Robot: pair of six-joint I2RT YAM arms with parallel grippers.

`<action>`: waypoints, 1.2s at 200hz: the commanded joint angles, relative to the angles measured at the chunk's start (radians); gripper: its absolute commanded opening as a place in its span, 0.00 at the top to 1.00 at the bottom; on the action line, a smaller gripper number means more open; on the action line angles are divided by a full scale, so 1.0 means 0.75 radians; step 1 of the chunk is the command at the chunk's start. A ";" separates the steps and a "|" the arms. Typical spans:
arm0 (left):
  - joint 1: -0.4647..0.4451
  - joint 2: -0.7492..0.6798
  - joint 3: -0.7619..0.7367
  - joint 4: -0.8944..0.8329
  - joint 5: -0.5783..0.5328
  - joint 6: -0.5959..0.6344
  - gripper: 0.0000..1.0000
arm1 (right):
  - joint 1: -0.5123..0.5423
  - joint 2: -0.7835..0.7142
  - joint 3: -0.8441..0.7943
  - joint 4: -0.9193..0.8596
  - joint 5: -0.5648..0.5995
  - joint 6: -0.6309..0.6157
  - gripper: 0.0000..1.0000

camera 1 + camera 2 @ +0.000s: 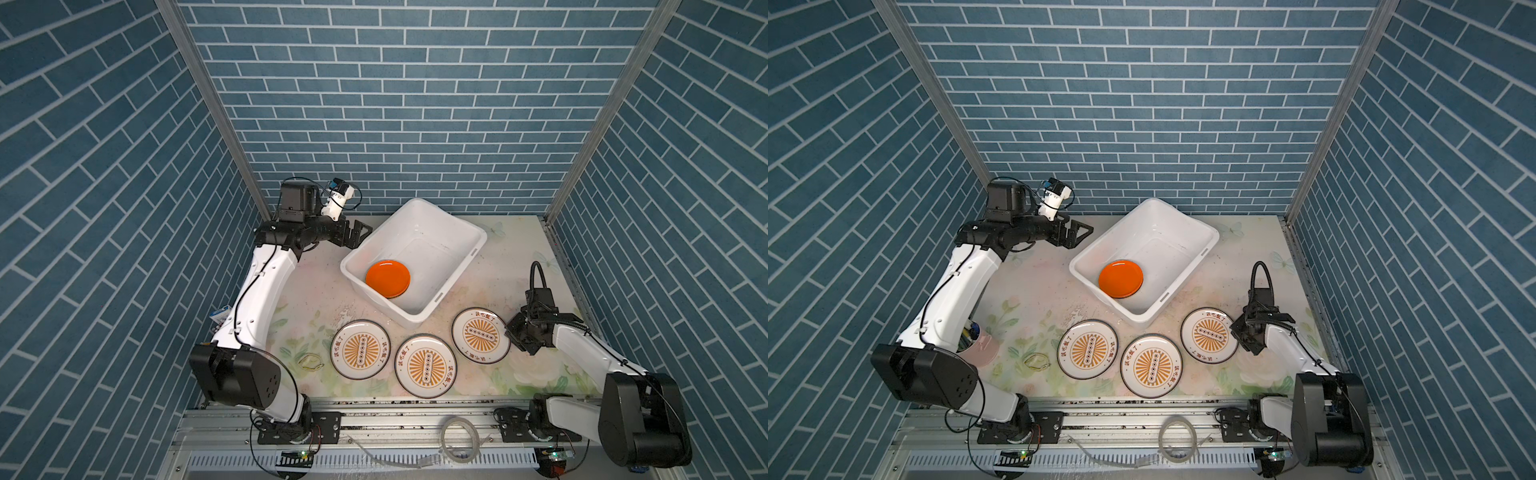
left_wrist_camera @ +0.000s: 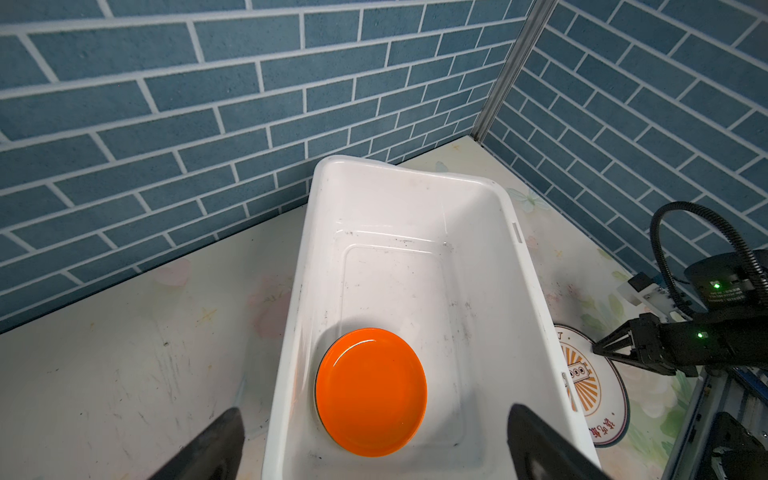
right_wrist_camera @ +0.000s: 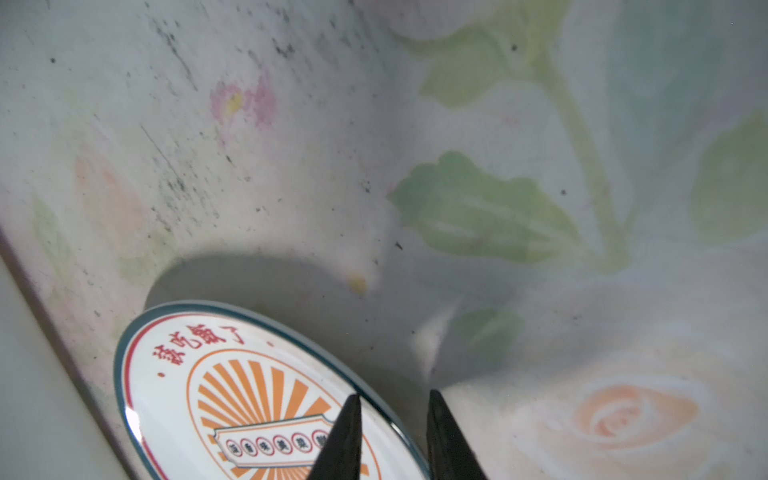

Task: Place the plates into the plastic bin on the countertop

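Both top views had the left gripper (image 1: 360, 233) hanging jaws wide open beside the white plastic bin (image 1: 440, 216), orange plate (image 1: 387, 278) inside. Three sunburst plates (image 1: 360, 350) lay on the table (image 1: 307, 291); right gripper (image 3: 392, 419) straddled the rightmost plate's (image 3: 216, 399) rim, jaws narrowly apart.

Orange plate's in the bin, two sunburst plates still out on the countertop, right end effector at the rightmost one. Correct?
Not quite: three sunburst plates are out on the countertop, as both top views show. The rest holds: orange plate in the bin, right end effector at the rightmost one.
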 commanded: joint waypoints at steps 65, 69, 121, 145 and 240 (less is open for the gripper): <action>-0.007 -0.004 -0.016 0.026 0.005 -0.007 0.00 | -0.013 0.055 0.012 0.066 -0.153 -0.131 0.61; -0.007 -0.004 -0.016 0.025 0.004 -0.007 0.00 | -0.013 0.061 0.016 0.065 -0.153 -0.138 0.61; -0.007 -0.013 -0.022 0.020 -0.001 0.001 0.00 | -0.012 0.130 0.096 0.024 -0.143 -0.235 0.63; -0.007 -0.013 -0.021 0.023 -0.001 0.000 0.00 | -0.012 0.171 0.116 0.026 -0.140 -0.239 0.66; -0.007 -0.015 -0.024 0.027 -0.008 0.004 0.00 | -0.030 0.187 0.104 0.056 -0.119 -0.158 0.77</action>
